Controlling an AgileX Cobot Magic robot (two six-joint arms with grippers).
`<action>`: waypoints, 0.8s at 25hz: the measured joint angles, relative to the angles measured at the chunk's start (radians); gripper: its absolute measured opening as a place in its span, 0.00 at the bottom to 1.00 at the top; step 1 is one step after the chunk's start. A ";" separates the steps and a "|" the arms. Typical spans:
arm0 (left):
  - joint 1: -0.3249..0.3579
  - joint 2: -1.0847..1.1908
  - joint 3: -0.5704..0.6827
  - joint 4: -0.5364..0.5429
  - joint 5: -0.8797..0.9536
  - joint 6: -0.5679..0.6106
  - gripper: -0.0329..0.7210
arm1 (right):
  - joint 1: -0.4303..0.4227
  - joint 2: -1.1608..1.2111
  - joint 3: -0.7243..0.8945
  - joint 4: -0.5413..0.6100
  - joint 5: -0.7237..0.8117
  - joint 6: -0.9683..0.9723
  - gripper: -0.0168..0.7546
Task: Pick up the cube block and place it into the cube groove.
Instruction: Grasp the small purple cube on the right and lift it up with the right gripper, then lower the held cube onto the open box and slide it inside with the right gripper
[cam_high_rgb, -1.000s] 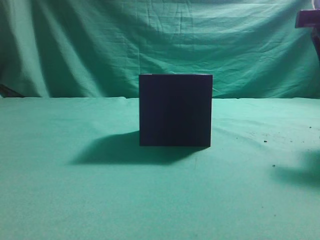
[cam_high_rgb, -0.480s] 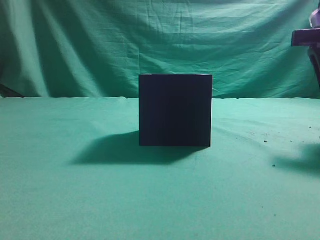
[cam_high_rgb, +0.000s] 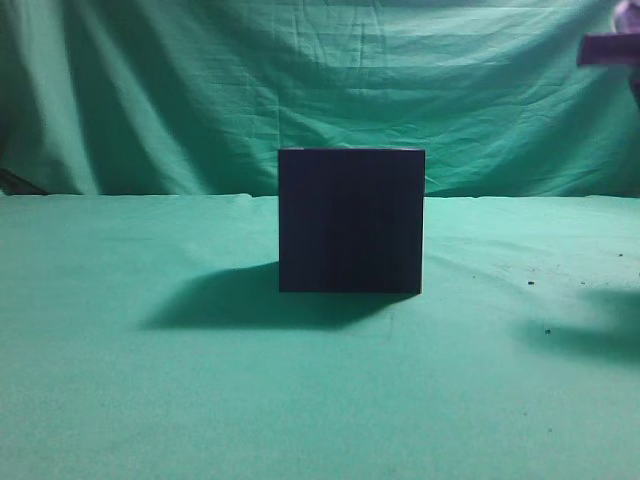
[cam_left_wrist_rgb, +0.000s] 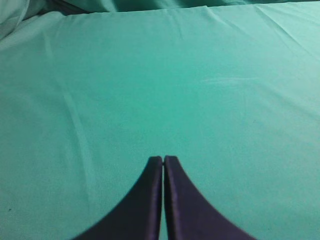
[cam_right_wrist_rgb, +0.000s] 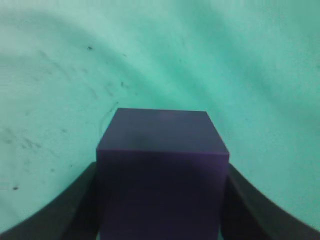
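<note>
High at the right edge of the exterior view, the purple block (cam_high_rgb: 610, 48) hangs in the air, well apart from the dark box (cam_high_rgb: 351, 220) standing mid-table on the green cloth (cam_high_rgb: 150, 400). Seen from the right wrist, the right gripper (cam_right_wrist_rgb: 161, 200) clamps the block on both sides, above the cloth. The left gripper (cam_left_wrist_rgb: 163, 161) hovers over bare cloth, its fingers pressed together and holding nothing. The box's top recess cannot be seen from here.

Box (cam_high_rgb: 351, 220) centre on table (cam_high_rgb: 150, 400); cube block (cam_high_rgb: 610, 48) far right, aloft.
</note>
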 joint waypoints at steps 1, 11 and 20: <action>0.000 0.000 0.000 0.000 0.000 0.000 0.04 | 0.000 0.000 -0.030 0.000 0.023 -0.026 0.57; 0.000 0.000 0.000 0.000 0.000 0.000 0.04 | 0.110 -0.029 -0.422 0.016 0.168 -0.298 0.57; 0.000 0.000 0.000 0.000 0.000 0.000 0.04 | 0.426 0.025 -0.519 -0.020 0.181 -0.451 0.57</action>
